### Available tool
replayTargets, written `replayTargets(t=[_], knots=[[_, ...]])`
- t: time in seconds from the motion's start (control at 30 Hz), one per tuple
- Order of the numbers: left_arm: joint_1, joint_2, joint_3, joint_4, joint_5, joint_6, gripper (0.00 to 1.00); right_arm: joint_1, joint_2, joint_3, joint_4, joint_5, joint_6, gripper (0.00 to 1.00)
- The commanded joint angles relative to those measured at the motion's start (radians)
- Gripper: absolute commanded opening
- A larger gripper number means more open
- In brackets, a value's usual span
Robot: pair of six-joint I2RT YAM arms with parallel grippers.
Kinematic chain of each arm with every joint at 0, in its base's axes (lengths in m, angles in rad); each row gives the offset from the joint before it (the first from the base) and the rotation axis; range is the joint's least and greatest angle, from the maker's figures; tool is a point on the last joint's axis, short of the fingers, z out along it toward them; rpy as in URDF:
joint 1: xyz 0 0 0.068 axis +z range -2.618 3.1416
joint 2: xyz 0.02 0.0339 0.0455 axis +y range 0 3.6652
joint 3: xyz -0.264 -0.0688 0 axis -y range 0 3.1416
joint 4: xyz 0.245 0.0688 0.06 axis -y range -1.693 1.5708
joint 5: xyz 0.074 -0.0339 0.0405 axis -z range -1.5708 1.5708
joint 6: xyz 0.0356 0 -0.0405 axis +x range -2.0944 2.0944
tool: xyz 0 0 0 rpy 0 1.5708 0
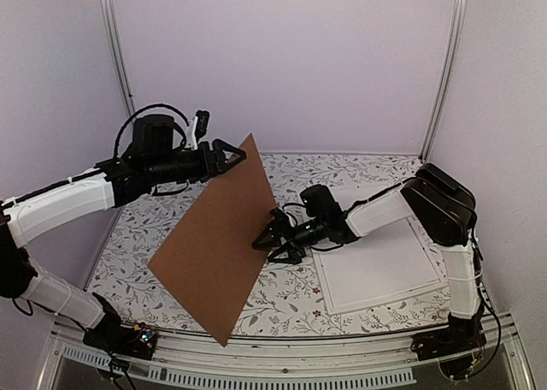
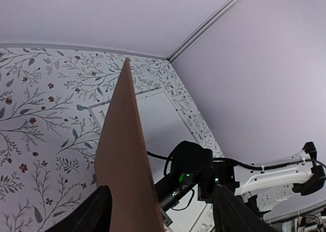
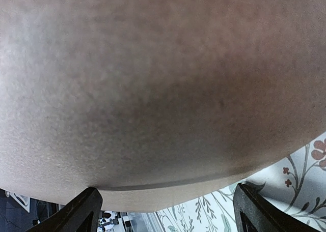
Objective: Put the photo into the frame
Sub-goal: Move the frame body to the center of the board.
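Observation:
A plain brown backing board [image 1: 214,245] stands tilted on one corner near the table's front edge. My left gripper [image 1: 232,155] is at its top corner. In the left wrist view the fingers [image 2: 99,209] are wide apart, and the board's edge [image 2: 122,155] runs between them, close to the left one. My right gripper [image 1: 267,239] is open against the board's right side, and the board [image 3: 163,89] fills its view. A white rectangle with a thin raised border [image 1: 385,270], seemingly the frame, lies flat at the right, and it also shows in the left wrist view [image 2: 147,110]. The sunset photo is hidden.
The table carries a floral cloth [image 1: 342,172]. Pale walls with metal corner rails [image 1: 115,56] close in the back and sides. The right arm [image 1: 427,202] reaches across above the white rectangle.

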Motion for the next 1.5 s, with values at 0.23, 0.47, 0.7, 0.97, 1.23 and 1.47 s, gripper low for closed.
replayTargets(t=[0.23,0.47,0.7,0.97,1.23,1.47], knots=[[-0.06,-0.036,0.057,-0.392,-0.177,0.075,0.65,0.011,0.012,-0.016,0.016,0.003,0.002,0.93],[-0.061,-0.021,0.137,-0.584,-0.182,0.119,0.5,0.008,0.014,-0.016,0.009,0.009,-0.001,0.93],[-0.063,-0.031,0.17,-0.722,-0.177,0.133,0.36,0.008,0.025,-0.013,0.0,0.013,-0.005,0.93],[-0.06,-0.032,0.176,-0.814,-0.192,0.143,0.2,0.009,0.037,-0.006,-0.001,0.015,-0.008,0.93],[-0.037,-0.058,0.146,-0.815,-0.182,0.136,0.05,0.004,0.014,-0.003,-0.028,0.017,-0.026,0.93],[0.03,-0.143,0.072,-0.714,-0.088,0.093,0.0,-0.023,-0.104,0.031,-0.222,0.082,-0.145,0.93]])
